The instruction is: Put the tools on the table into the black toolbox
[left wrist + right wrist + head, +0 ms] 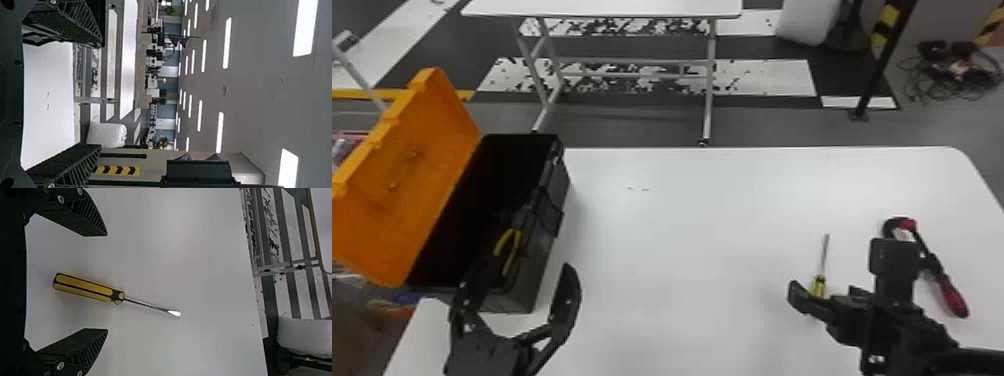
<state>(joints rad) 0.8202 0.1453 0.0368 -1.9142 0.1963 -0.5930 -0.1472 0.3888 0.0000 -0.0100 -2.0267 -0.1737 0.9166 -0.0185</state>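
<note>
Screwdriver (84,287) lies flat on the worktop (176,258), handle mostly between the right gripper's (106,282) jaws, shaft pointing out past the tips. Those jaws are spread, holding nothing. Main risk is the pick: the handle sits skewed to them, so an off-centre close could roll or pivot it. Too high, they'd skim the round grip; too low, they'd scrape the worktop.

Red-handled tool (953,298) is just outboard of the right jaws; a sideways swing could knock it.

Left gripper's (102,94) jaws are apart and empty, beside the near end of the black toolbox (527,290). Parked there, they could block the drop. Yellow-handled tool (511,250) in the box could snag the shaft.
</note>
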